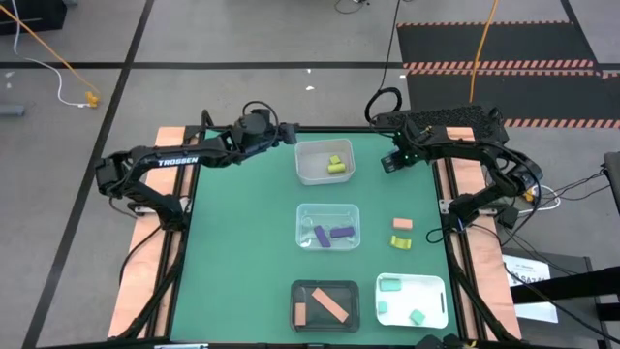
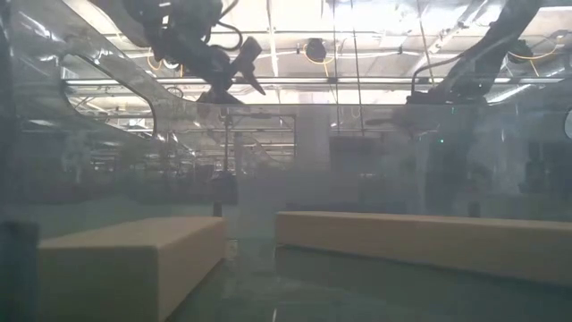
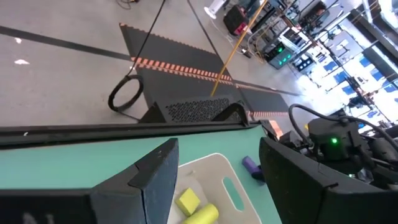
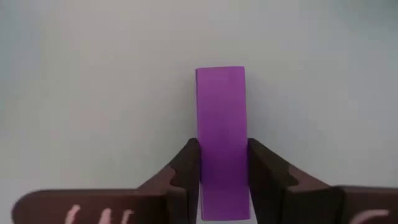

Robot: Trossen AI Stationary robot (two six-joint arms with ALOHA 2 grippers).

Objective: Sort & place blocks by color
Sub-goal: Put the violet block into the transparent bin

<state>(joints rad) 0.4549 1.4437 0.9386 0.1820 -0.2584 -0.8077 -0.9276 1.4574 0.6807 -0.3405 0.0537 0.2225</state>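
- My right tool is clamped on a purple block, with one finger pressed against each long side of it.
- From overhead, that right tool sits at the far right part of the green counter, just beside the far white tray.
- My left tool hovers at the far edge by that same tray, fingers apart and holding nothing.
- The far tray holds yellow-green blocks.
- The clear tray in the middle holds purple blocks.
- The black tray holds salmon blocks.
- The near white tray holds mint blocks.
- A salmon block and a yellow-green block lie loose on the counter, right of the clear tray.
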